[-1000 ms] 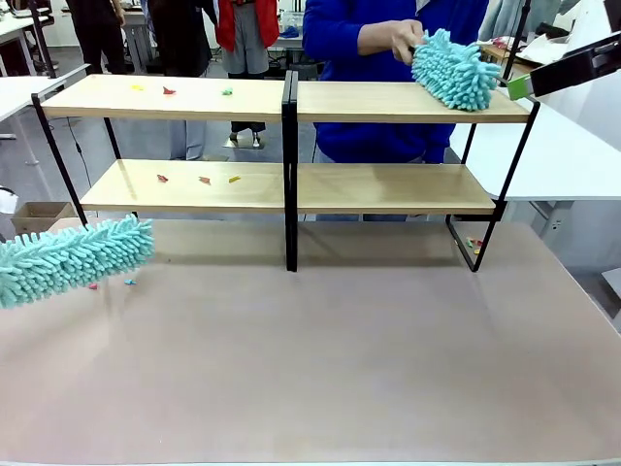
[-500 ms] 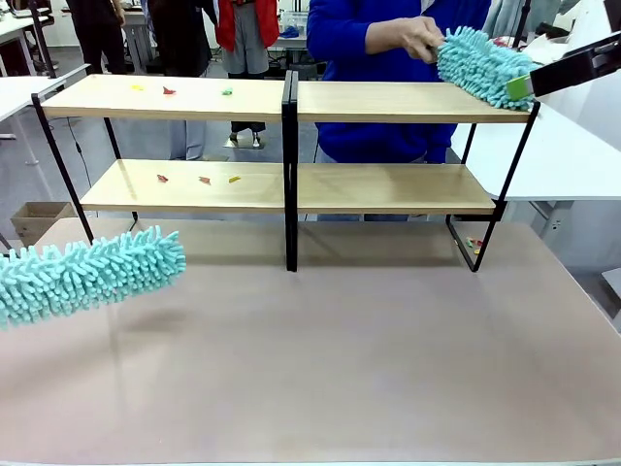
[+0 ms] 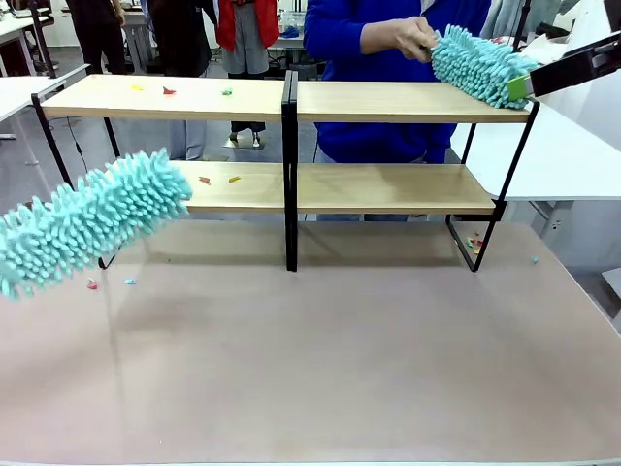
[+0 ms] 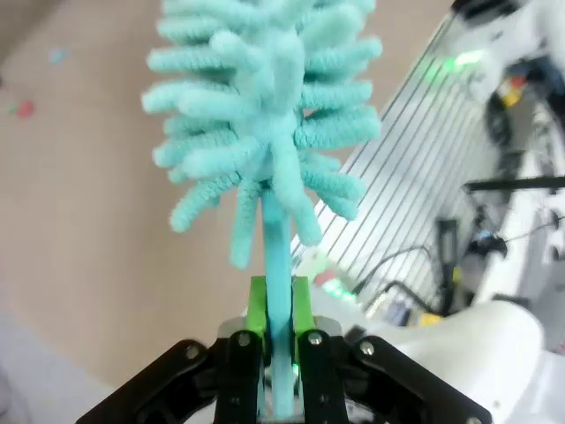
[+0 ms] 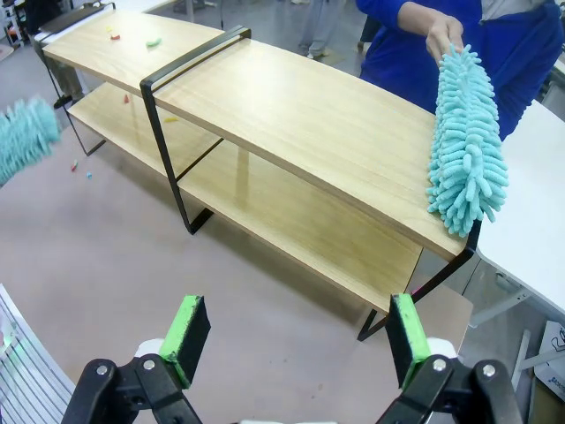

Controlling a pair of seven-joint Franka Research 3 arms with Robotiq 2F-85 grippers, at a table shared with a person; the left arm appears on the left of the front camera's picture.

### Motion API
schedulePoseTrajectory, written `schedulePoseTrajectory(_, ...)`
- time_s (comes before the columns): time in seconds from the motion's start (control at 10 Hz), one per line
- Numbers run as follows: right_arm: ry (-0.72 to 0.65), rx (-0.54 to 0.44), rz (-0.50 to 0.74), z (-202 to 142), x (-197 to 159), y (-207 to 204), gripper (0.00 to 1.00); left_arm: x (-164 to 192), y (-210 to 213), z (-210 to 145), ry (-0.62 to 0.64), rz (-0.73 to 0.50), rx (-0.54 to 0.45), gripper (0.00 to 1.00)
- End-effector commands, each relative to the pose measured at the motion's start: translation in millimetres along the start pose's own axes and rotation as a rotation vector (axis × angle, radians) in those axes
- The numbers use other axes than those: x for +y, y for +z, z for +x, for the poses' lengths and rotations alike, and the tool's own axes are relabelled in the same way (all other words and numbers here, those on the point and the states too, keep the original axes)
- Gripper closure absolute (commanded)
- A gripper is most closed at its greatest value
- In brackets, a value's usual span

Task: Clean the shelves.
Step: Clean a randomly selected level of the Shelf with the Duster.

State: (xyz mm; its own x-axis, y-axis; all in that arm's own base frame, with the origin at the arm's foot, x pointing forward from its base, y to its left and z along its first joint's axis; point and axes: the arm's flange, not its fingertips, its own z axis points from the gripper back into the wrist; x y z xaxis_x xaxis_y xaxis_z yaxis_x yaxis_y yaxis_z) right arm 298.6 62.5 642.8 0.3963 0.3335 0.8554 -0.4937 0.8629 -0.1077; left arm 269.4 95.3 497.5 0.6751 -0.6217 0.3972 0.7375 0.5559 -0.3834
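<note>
my left tool is clenched on the thin flat handle of a teal chenille duster, whose shaggy head slants up toward the left end of the lower board. my right tool is released, pads wide apart, high over the right end of the shelves.

i judge the duster light and floppy, so the handle is the right hold. the shelves stand across the far half of the worktop. they look stiff but light and may skid under a hard push; to steady them i'd take the black frame. small coloured scraps lie on the left boards, which look smooth.

a person's hand rests a second duster on the top right board. a white table stands beyond.
</note>
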Motion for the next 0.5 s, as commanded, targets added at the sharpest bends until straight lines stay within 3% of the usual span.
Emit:
schedulePoseTrajectory(0.0, -0.008, -0.002, 0.006, -0.1, -0.1, 0.1, 0.00, 10.7, 14.7, 8.1, -0.094, -0.099, -0.142, 0.88)
schedulePoseTrajectory(0.1, -0.008, -0.002, 0.006, -0.1, -0.1, 0.1, 0.00, 9.6, 14.7, 11.1, -0.124, -0.051, -0.130, 1.00)
schedulePoseTrajectory(0.4, -0.008, -0.002, 0.006, -0.1, -0.1, 0.1, 0.00, 7.8, 17.8, 4.8, -0.321, -0.080, -0.142, 1.00)
